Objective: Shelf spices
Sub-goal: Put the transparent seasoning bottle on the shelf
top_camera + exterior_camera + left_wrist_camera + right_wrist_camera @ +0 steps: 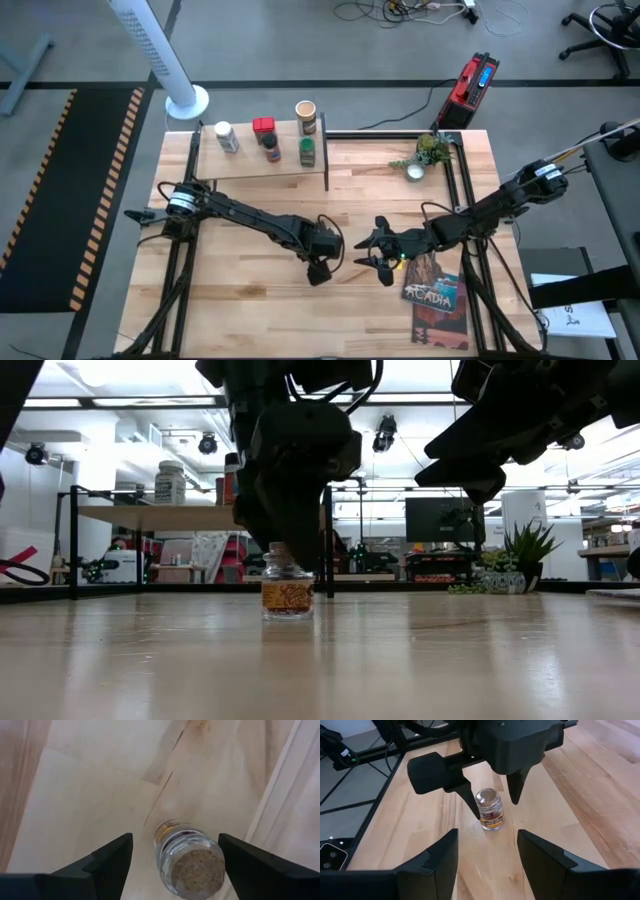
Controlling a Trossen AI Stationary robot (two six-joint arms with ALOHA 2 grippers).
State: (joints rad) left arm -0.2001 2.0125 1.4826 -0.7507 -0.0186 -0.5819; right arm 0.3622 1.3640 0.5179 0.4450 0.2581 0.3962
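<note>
Tabletop (240,290) held one upright cork-topped jar (192,860) directly below left gripper (175,852), fingers wide open, gripping nothing; right gripper (485,850) open nearby.

Left gripper (492,795) fingers straddle a small jar (490,810) (upright); not touching.

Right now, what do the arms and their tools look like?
Both arms are dark, slim, jointed links with black cables looped along them. The left tool hangs from a blocky black housing and ends in two tapered, pointed black fingers. The right tool looks the same build, with a small yellow patch showing beside it.
</note>
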